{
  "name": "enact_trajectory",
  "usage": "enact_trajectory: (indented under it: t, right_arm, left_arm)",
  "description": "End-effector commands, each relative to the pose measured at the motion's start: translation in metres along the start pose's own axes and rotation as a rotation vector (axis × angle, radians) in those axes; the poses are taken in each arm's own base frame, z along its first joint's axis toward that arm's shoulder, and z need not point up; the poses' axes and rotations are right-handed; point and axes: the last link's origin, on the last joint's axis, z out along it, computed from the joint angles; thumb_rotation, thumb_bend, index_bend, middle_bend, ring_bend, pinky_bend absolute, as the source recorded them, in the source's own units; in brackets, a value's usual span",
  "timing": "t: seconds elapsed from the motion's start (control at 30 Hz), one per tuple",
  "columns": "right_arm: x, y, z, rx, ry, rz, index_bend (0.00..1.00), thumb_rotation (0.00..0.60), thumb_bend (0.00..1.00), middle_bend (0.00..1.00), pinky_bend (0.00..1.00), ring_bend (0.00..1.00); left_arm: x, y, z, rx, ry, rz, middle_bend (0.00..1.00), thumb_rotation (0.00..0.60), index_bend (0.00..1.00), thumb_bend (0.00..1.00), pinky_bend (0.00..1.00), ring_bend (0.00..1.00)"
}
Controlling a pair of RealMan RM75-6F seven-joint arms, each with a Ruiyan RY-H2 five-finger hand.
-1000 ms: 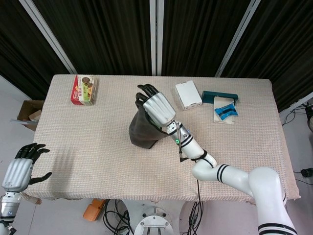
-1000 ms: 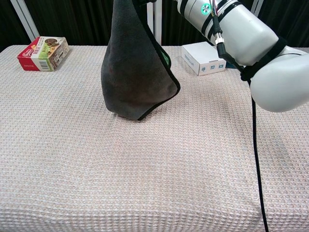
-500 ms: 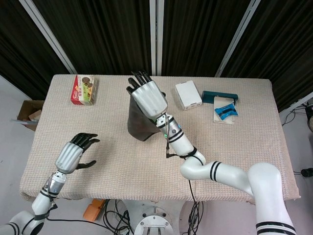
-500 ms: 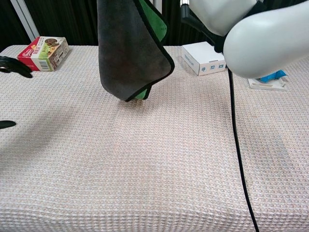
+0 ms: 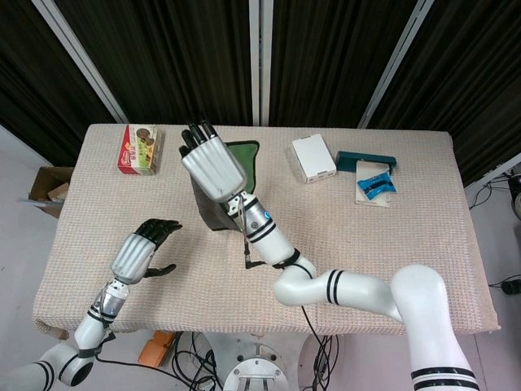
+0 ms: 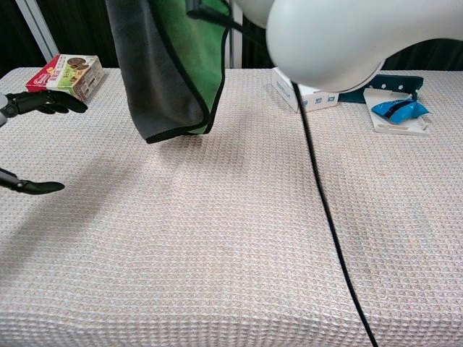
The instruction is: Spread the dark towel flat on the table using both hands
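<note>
The dark towel [image 6: 155, 72], grey with a black hem and a green inner face [image 5: 242, 159], hangs folded from my right hand [image 5: 213, 169], which grips its top edge high above the table. In the chest view the towel's lower edge hangs just clear of the cloth-covered table [image 6: 239, 238]. My left hand [image 5: 145, 251] hovers open over the table's front left, its black fingertips [image 6: 51, 101] apart, to the left of the towel and not touching it.
A red snack box [image 5: 139, 149] lies at the back left. A white box [image 5: 313, 159], a dark teal box [image 5: 366, 160] and a white card with a blue item [image 6: 396, 112] sit at the back right. A cardboard box [image 5: 49, 189] stands beside the table's left edge.
My right hand has lifted the towel and carried it left, turning it so the green side shows. My left hand has come in over the table toward the towel.
</note>
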Motion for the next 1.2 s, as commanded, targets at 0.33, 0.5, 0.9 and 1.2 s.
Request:
enact_trajectory:
  t: [0.33, 0.5, 0.9, 1.2]
  right_arm:
    - [-0.027, -0.047, 0.028, -0.07, -0.108, 0.013, 0.74, 0.6, 0.59, 0.35, 0.16, 0.17]
    - [-0.026, -0.054, 0.038, -0.104, -0.107, -0.033, 0.73, 0.6, 0.59, 0.35, 0.14, 0.17]
    - [-0.029, -0.071, 0.039, -0.136, -0.088, -0.055, 0.72, 0.6, 0.59, 0.35, 0.11, 0.17]
    - [-0.033, -0.068, 0.039, -0.151, -0.079, -0.08, 0.71, 0.6, 0.59, 0.35, 0.1, 0.17]
  left_arm:
    - [-0.001, 0.008, 0.062, 0.266, -0.011, -0.649, 0.21, 0.6, 0.11, 0.05, 0.26, 0.21]
    - [-0.002, 0.01, 0.073, 0.31, -0.046, -0.724, 0.19, 0.6, 0.08, 0.05, 0.26, 0.21]
    - [0.001, 0.026, 0.101, 0.329, -0.066, -0.876, 0.17, 0.599, 0.07, 0.01, 0.26, 0.21]
    - [-0.01, 0.039, 0.111, 0.32, -0.071, -0.972, 0.16, 0.448, 0.07, 0.0, 0.25, 0.2]
